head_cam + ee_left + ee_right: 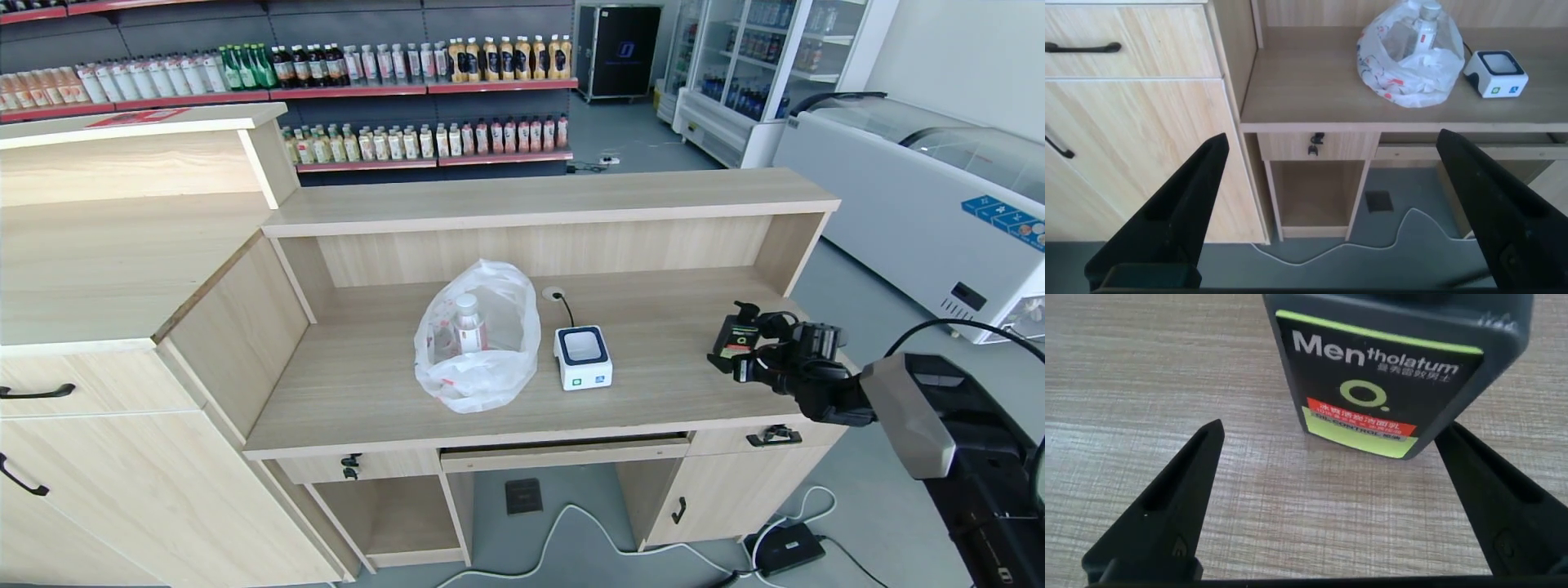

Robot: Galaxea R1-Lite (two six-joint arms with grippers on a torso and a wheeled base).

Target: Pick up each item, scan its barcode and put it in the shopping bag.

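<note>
Partly cropped dark bottle (1388, 367) on counter (1167, 359), right fingers (1167, 514) spread wide before it, left fingers (1176, 212) spread, empty.

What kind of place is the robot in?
Most likely a small shop's checkout: shelves of drink bottles behind, a barcode scanner and shopping bag on the counter, chest freezers nearby.

Wooden counter (653, 408) — shopping bag (482, 367), scanner (583, 357), dark bottle (735, 339) resting on it.
</note>
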